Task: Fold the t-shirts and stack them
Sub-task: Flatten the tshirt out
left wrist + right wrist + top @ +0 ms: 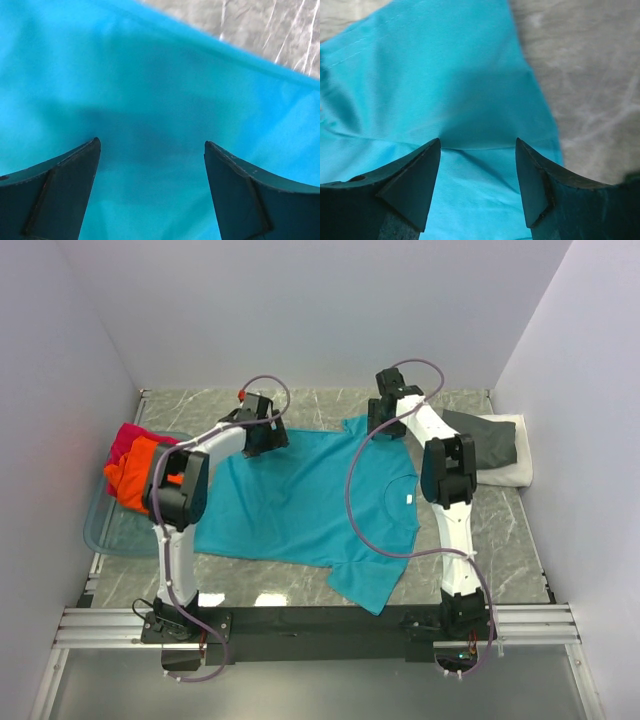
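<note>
**Teal t-shirt (290, 500) lies spread flat on the table (520, 540)**

Left gripper (152, 145) hangs near the far edge, jaws spread wide, nothing between them. Right gripper (477, 142) gapes too, over a crease in the far sleeve. Touching cloth? Can't tell. The right arm cuts off part of the dark grey shirt (485, 435).

Soft, matt cloth in the teal t-shirt (290, 500), smooth apart from shallow creases and a fine stitched hem. Same dull cloth, crumpled, in the orange t-shirt (135, 475) and magenta-red t-shirt (128, 438); flatter in the dark grey t-shirt (490, 440) and white t-shirt (515, 470). Clear, bluish, glossy plastic for the tub (100, 535). Grey marbled, faintly shiny bench (330, 405). Dark matt plastic, scuffed at the edges, on left pincer (152, 145) and right pincer (477, 142). Silvery metal rail (100, 625).
</note>
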